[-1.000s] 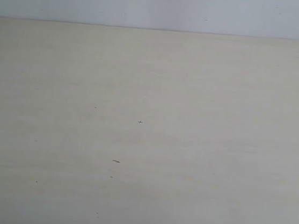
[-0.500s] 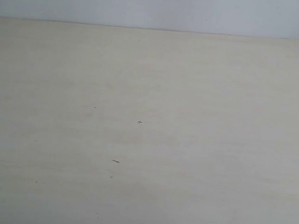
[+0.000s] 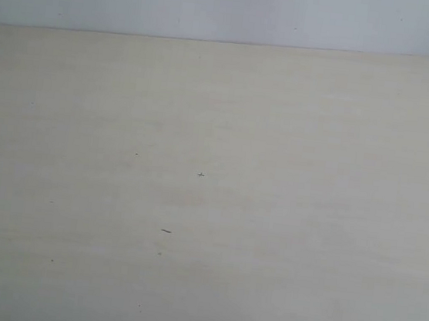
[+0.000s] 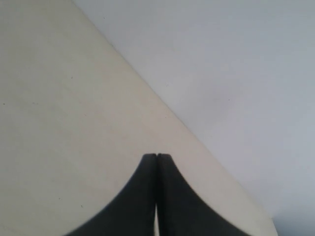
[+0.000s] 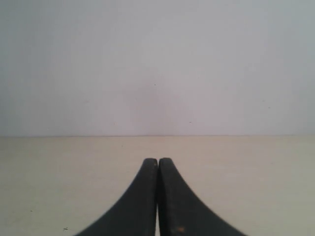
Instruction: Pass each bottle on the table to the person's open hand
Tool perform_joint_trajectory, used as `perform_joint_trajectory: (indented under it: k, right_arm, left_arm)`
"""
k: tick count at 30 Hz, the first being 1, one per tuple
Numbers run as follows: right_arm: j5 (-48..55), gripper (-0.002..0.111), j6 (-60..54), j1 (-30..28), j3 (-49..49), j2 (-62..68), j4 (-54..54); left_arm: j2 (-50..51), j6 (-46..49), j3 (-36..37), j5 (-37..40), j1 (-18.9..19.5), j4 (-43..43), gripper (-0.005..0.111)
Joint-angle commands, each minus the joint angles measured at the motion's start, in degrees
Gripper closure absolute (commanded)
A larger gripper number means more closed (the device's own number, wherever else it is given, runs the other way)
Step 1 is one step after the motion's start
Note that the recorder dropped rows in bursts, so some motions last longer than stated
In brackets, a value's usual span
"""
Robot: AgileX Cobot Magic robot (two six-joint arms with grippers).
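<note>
The surface [image 3: 286, 215] fills most of the exterior view, a pale beige wood-grain plane running from the near edge of the picture to a straight far edge. There it meets a plain grey-white wall [image 3: 216, 6]. A few tiny dark specks sit on the wood left of the middle: a small cross-shaped speck [image 3: 200, 175], a short dark dash [image 3: 166, 231] nearer the camera, and a fainter dot [image 3: 137, 154] to the left of the cross-shaped one.

The left gripper [image 4: 156, 156] shows in its wrist view as two black fingers pressed flat against each other along their whole visible length, with only a hairline seam between them and nothing caught in it. The outer edges of both fingers look smooth. It hangs over the beige wood, and the surface's far edge cuts diagonally across that picture with the wall beyond it.

The right gripper [image 5: 158, 160] is likewise closed, tip against tip, and grips nothing. It faces the wall squarely, with the surface's far edge lying level behind the fingertips. One finger carries a small orange mark [image 5: 180, 229] low down, possibly a scuff or a reflection, since the picture is too soft to tell.
</note>
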State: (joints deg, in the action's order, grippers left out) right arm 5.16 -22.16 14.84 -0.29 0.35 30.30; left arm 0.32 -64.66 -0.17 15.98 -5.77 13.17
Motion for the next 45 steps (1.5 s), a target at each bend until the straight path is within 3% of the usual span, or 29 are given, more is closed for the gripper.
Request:
perform_joint_trajectory:
  k: [1,7,14,22,26,45]
  right_arm:
    - [-0.4,0.108,-0.3,-0.2,0.3,-0.4,-0.3]
    - [-0.4,0.108,-0.3,-0.2,0.3,-0.4,-0.3]
    - [-0.4,0.108,-0.3,-0.2,0.3,-0.4,-0.3]
    - [-0.4,0.108,-0.3,-0.2,0.3,-0.4,-0.3]
    - [-0.4,0.108,-0.3,-0.2,0.3,-0.4,-0.3]
    - [-0.4,0.108,-0.3,-0.2,0.3,-0.4,-0.3]
  left_arm:
    - [-0.3,1.7,0.2,-1.1,0.1,-0.3,0.107]
    - [-0.3,1.5,0.2,-3.6,0.1,-0.3,0.107]
    - [-0.3,2.4,0.2,-13.2,-0.1,-1.8,0.107]
    - [-0.3,47.2,0.2,-15.0,0.2,-14.3,0.107]
    - [-0.3,55.4,0.2,-14.9,0.4,-15.1,0.107]
    - [-0.3,58.3,0.2,-14.1,1.4,-14.9,0.107]
